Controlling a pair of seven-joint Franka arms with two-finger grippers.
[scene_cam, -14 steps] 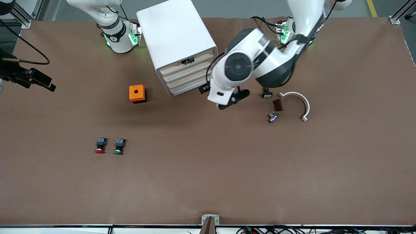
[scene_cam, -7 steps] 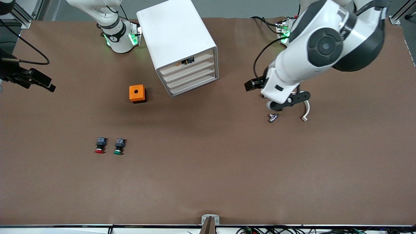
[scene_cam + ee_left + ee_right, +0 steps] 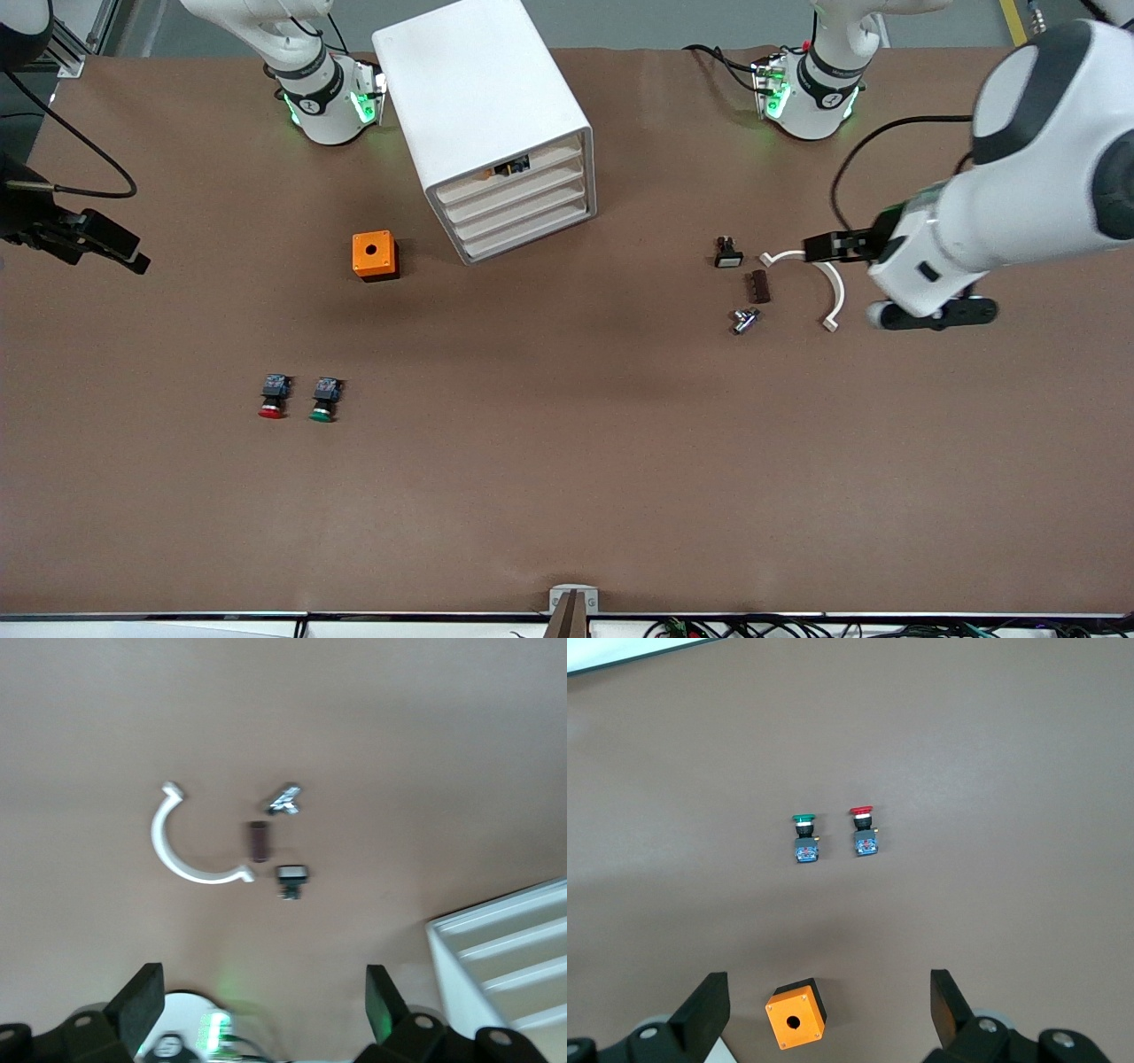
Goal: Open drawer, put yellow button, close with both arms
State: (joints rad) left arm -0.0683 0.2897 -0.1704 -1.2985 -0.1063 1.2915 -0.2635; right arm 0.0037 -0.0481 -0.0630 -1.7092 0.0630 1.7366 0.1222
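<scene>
the left gripper (image 3: pixel 261 1010) hangs with fingers spread and empty over the table (image 3: pixel 567 496) toward the left arm's end, just beside a white curved clip (image 3: pixel 828 283). the right gripper (image 3: pixel 828 1010), also spread and empty, hangs over the right arm's end, near an orange box (image 3: pixel 374 255). the drawer (image 3: pixel 509 173) sits pushed into the cabinet (image 3: pixel 478 97); the yellow button (image 3: pixel 507 167) lies inside it, its long axis running along the drawer front, though which way its cap points cannot be told.

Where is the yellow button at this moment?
In the front view, the yellow button lies inside the top drawer of the white cabinet.
</scene>
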